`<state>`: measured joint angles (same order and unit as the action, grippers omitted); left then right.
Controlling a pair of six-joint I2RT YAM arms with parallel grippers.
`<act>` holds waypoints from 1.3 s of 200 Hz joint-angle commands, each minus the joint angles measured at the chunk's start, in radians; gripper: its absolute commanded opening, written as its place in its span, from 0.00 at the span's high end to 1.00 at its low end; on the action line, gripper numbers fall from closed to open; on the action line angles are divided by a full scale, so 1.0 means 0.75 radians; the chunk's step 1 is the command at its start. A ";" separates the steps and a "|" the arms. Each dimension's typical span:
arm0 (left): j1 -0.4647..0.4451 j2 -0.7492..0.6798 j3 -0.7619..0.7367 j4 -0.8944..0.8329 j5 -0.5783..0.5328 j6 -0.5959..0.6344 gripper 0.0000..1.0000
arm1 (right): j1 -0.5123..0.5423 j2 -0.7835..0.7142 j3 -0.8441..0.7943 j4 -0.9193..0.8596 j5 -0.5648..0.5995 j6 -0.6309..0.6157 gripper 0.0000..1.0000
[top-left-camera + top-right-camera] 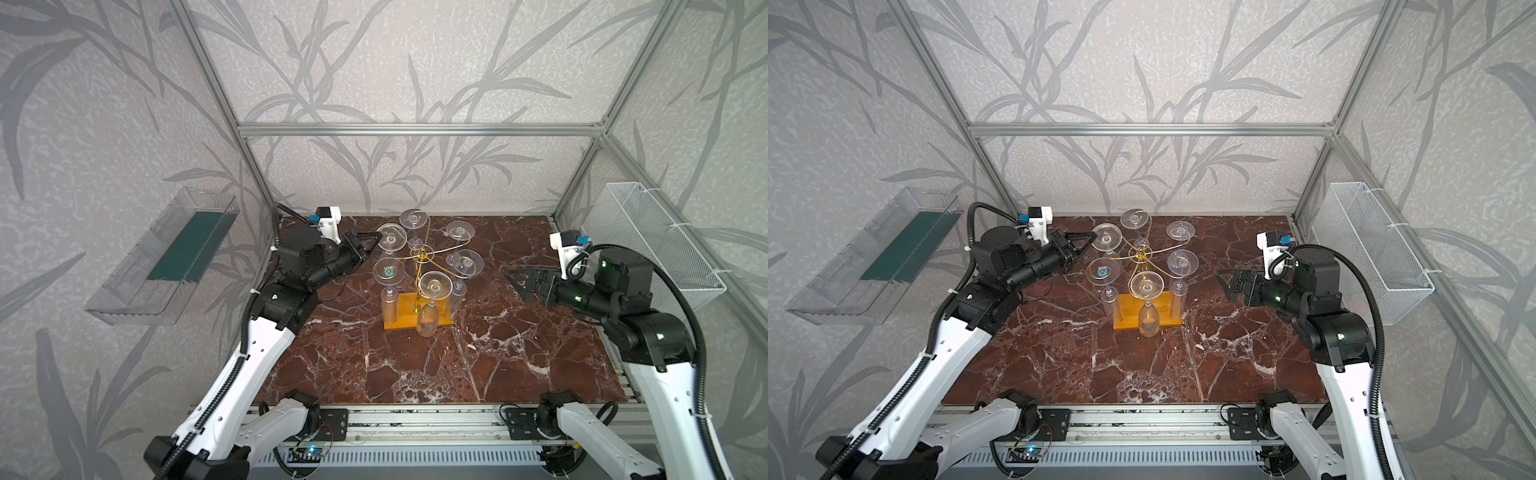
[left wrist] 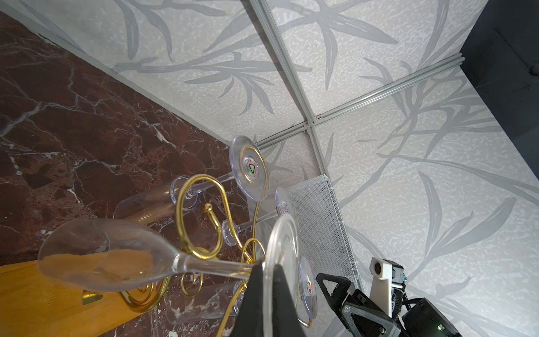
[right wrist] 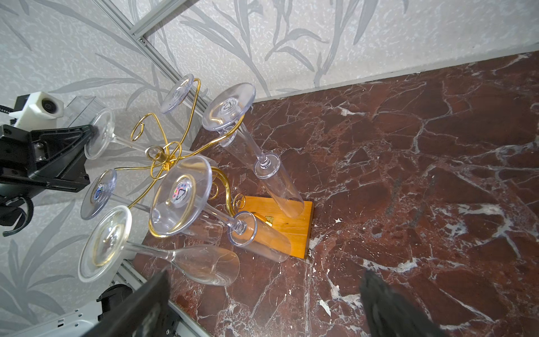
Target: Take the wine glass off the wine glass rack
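Note:
The wine glass rack (image 1: 417,321) (image 1: 1124,321) is a gold wire stand on an orange-yellow wooden base (image 3: 291,223) (image 2: 43,291), at the middle back of the table. Several clear glasses hang from it upside down. My left gripper (image 1: 379,239) (image 1: 1093,236) (image 2: 268,270) is shut on the rim of the foot of the back-left wine glass (image 1: 395,237) (image 1: 1106,237) (image 3: 100,134). Its bowl (image 2: 102,253) points toward the base, and its stem runs beside a gold curl. Whether the stem touches the wire I cannot tell. My right gripper (image 1: 515,279) (image 1: 1227,279) (image 3: 265,289) is open and holds nothing, to the right of the rack.
The rack stands on a red-brown marble tabletop (image 1: 415,374). A clear plastic bin (image 1: 166,266) hangs on the left wall. On the right wall is a white mesh basket (image 1: 656,245). Aluminium frame posts stand at the back corners.

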<state>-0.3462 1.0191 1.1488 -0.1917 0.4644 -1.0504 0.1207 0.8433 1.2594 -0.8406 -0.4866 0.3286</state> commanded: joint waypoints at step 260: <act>0.014 -0.152 0.124 -0.202 -0.290 0.335 1.00 | 0.000 0.091 0.182 -0.026 -0.021 -0.029 0.01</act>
<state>-0.3424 0.9092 1.1576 -0.3443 0.2886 -0.8852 0.1207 0.8963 1.3754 -0.8658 -0.4808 0.3134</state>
